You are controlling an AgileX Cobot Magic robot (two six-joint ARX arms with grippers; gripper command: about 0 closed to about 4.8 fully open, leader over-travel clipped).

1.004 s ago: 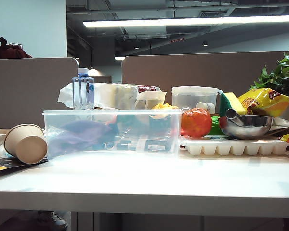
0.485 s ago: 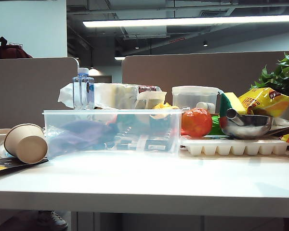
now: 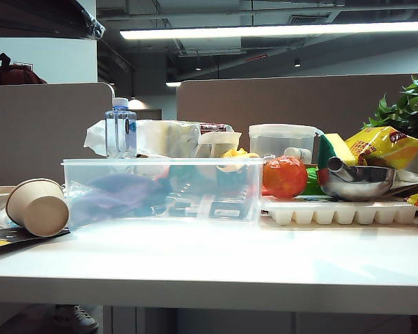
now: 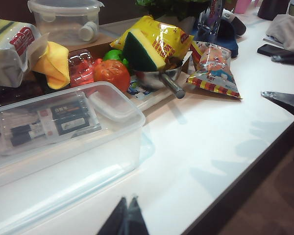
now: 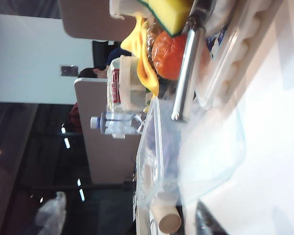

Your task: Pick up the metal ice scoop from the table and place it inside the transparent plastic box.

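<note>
The metal ice scoop (image 3: 355,181) lies at the right of the table by a white ice cube tray (image 3: 341,211), a wrapped sponge over its bowl (image 4: 154,78); its handle (image 5: 186,68) points toward the open table. The transparent plastic box (image 3: 160,189) stands left of it with pens and small items inside (image 4: 63,132). My left gripper (image 4: 128,200) is shut and empty, hovering over the white table in front of the box. My right gripper (image 4: 267,76) hangs open and empty close to the scoop's handle; only one dark finger (image 5: 208,223) shows in its own view.
A paper cup (image 3: 38,207) lies on its side left of the box. Behind stand a water bottle (image 3: 120,129), a lidded clear tub (image 3: 282,141), an orange-red ball (image 3: 284,177), yellow snack bags (image 3: 383,145) and a plant (image 3: 411,104). A dark arm part (image 3: 42,17) crosses the upper left.
A dark part of an arm has come into the upper left of the exterior view. Nothing on the table has moved.
</note>
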